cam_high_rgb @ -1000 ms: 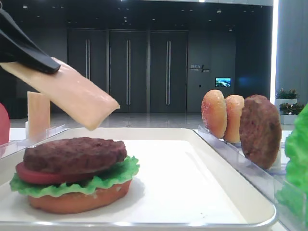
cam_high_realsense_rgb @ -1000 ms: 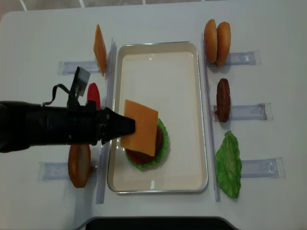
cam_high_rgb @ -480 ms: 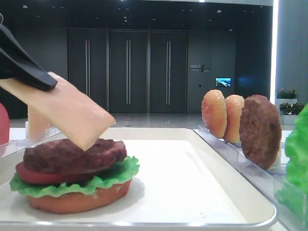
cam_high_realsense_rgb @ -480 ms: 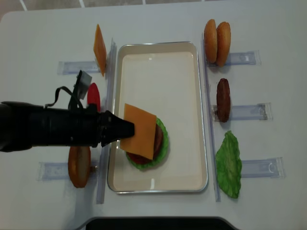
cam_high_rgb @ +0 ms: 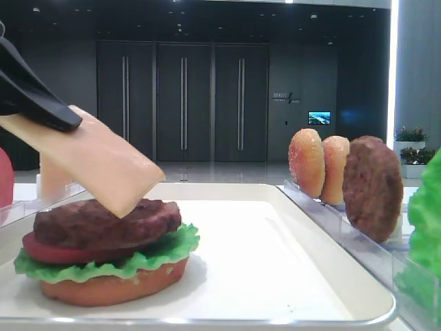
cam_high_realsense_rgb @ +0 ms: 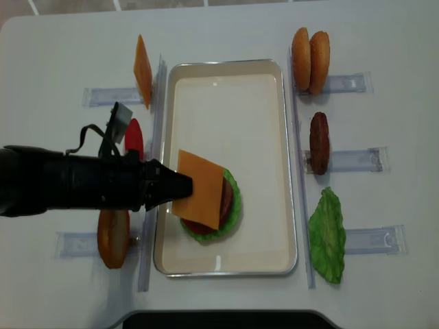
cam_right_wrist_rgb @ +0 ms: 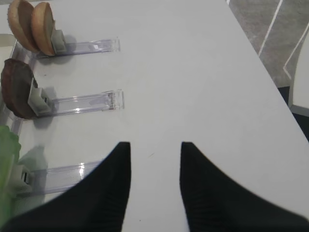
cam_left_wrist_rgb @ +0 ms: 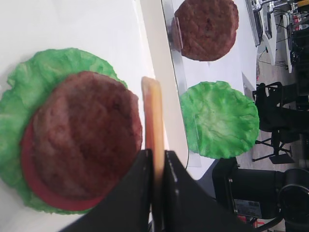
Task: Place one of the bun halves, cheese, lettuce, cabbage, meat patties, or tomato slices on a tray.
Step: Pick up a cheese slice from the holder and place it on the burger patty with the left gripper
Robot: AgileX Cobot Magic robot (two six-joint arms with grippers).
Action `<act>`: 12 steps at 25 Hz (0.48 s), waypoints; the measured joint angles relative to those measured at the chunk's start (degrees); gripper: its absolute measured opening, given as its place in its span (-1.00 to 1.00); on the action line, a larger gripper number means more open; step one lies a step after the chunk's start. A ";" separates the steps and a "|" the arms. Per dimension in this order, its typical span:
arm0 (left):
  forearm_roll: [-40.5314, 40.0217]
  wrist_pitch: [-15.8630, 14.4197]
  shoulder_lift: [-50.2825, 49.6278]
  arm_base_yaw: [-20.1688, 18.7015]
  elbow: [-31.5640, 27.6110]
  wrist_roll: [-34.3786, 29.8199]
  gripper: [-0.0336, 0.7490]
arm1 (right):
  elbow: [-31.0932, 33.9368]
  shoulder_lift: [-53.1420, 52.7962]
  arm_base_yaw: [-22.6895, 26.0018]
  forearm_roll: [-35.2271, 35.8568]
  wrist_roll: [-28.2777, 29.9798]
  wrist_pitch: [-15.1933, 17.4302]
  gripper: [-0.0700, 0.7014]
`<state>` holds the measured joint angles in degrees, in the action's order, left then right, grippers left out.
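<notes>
One cheese slice (cam_high_realsense_rgb: 200, 189) hangs pinched in the left claw (cam_high_realsense_rgb: 180, 185) — tilted, its free end down on the patty (cam_high_rgb: 103, 222) in the tray (cam_high_realsense_rgb: 264, 116); right claw (cam_right_wrist_rgb: 153, 159) parted, empty.

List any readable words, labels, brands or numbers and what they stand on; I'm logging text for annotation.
None can be read.
Pale sign on the dark back wall: lettering too small and blurred.
Small lit screen on that wall: no legible text.
Food items, cream-white rectangular tray, clear plastic holder strips: no markings.
</notes>
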<state>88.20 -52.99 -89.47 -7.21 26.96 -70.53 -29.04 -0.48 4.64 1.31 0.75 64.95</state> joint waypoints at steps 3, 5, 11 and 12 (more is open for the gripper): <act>0.00 -0.05 0.00 0.00 0.00 0.07 -0.73 | 0.00 0.00 0.00 0.00 0.00 0.00 -0.19; 0.00 -0.05 0.00 0.00 0.00 0.60 -0.55 | 0.00 0.00 0.00 0.00 0.00 0.00 -0.19; -0.47 -0.05 0.00 0.00 0.00 2.93 0.09 | 0.00 0.00 0.00 0.00 0.00 0.00 -0.19; -0.78 0.00 0.00 0.00 0.00 3.48 0.13 | 0.00 0.00 0.00 0.00 0.00 0.00 -0.19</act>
<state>87.42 -52.99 -89.47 -7.21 26.96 -67.05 -29.04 -0.48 4.64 1.31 0.75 64.95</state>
